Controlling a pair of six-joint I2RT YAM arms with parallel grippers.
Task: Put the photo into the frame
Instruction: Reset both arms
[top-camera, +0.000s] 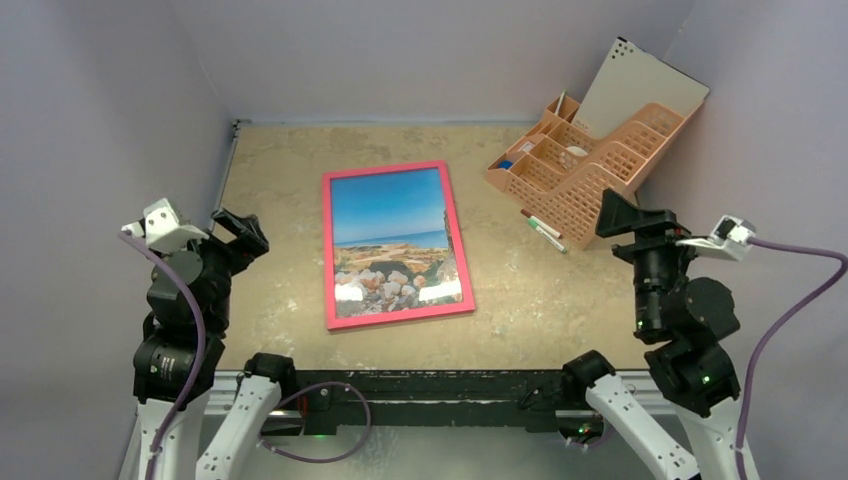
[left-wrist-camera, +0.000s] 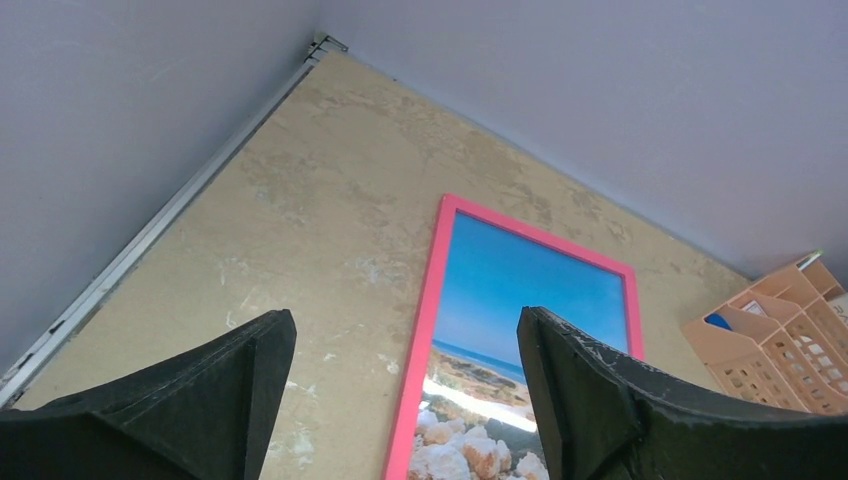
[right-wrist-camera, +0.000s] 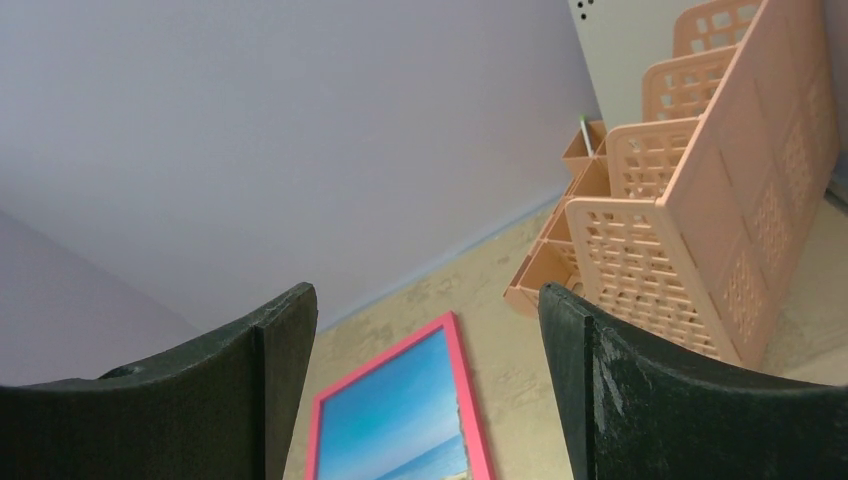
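Note:
The pink frame (top-camera: 385, 168) lies flat in the middle of the table, front side up. The photo (top-camera: 390, 215) of blue sky, sea and tan rocks shows inside it and fills its opening. My left gripper (top-camera: 240, 232) hovers open at the near left, apart from the frame. In the left wrist view the frame (left-wrist-camera: 425, 330) and photo (left-wrist-camera: 520, 290) show past the spread fingers of the left gripper (left-wrist-camera: 402, 315), which hold nothing. My right gripper (top-camera: 625, 215) hangs open and empty at the near right. The right wrist view shows the right gripper (right-wrist-camera: 425, 292) with the frame (right-wrist-camera: 465, 380) and photo (right-wrist-camera: 395, 420) beyond it.
A peach plastic desk organiser (top-camera: 590, 165) stands upright at the back right, just ahead of the right gripper. A pale board (top-camera: 640, 85) leans on the wall behind it. A green-and-white pen (top-camera: 545, 230) lies on the table beside the organiser. Grey walls close in three sides.

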